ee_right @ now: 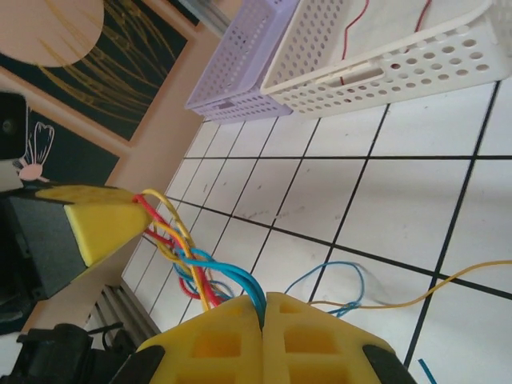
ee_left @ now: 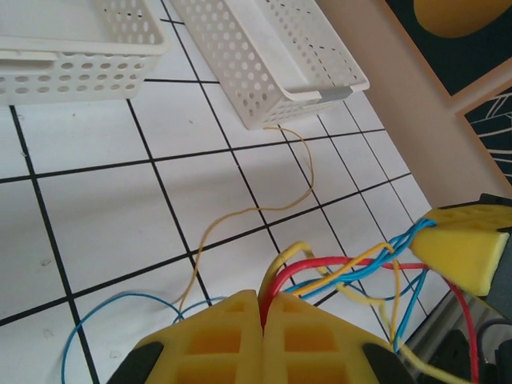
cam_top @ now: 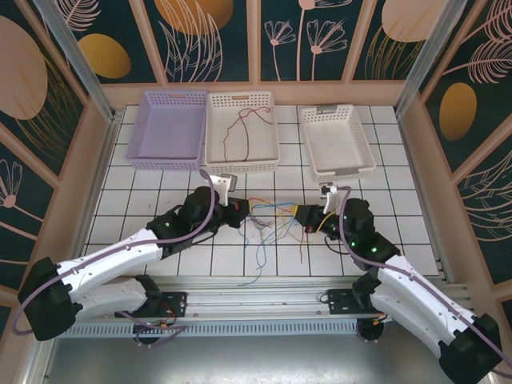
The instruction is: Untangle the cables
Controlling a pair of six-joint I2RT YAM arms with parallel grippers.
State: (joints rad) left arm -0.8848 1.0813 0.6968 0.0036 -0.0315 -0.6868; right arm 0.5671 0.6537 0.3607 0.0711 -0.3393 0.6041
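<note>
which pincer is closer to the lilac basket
Left. The left pincer is on the near side of the lilac basket, off to its right; the right pincer is farther right, beyond the cables.

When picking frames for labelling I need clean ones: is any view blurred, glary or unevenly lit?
Top external: even light, no glare, cables thin but sharp. Left wrist: cables crisp, left gripper close to the lens slightly soft. Right wrist: same, right gripper soft, white basket bright but not blown out.

Cables [cam_top: 272,216]: stretching tangled between both jaws, loose ends trailing on the surface [cam_top: 144,200].
Left jaws: pinching the bundle's left end.
Right jaws: pinching its right end.
</note>
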